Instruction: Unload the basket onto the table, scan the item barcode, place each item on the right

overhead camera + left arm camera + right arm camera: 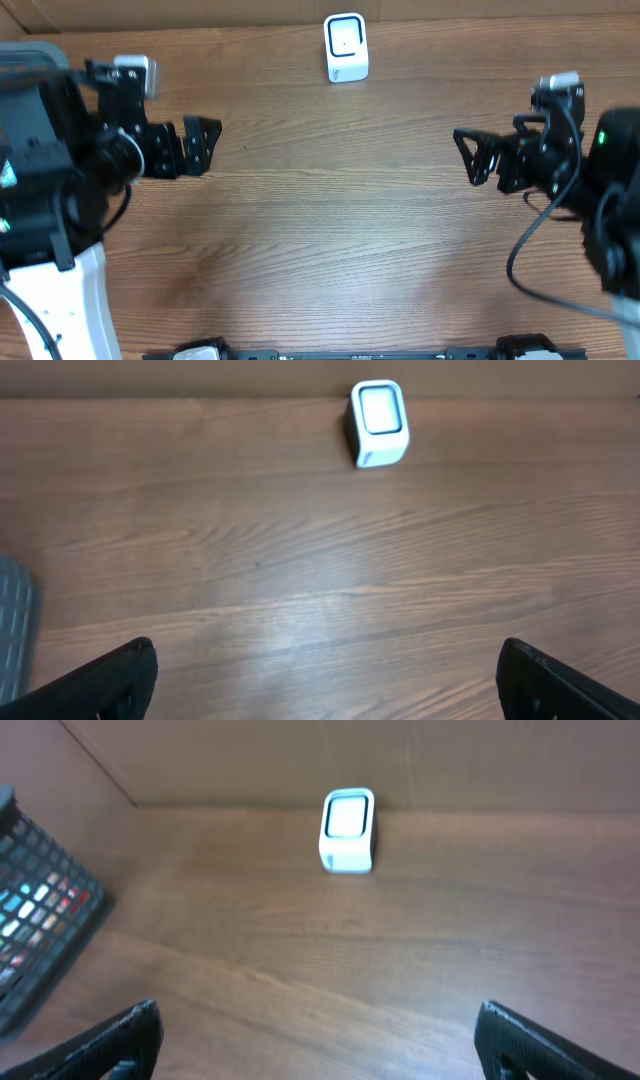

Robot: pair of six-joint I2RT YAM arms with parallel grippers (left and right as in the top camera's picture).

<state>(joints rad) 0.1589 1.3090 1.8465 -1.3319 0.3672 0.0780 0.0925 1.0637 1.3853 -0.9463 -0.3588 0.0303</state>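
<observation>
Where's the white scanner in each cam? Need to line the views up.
Overhead: white scanner top centre, at the table's back edge.
Left wrist: scanner at top, right of centre, at the back edge.
Right wrist: scanner upper centre, at the back edge.
Shared landmark: that back edge, right behind the scanner in all three.
</observation>
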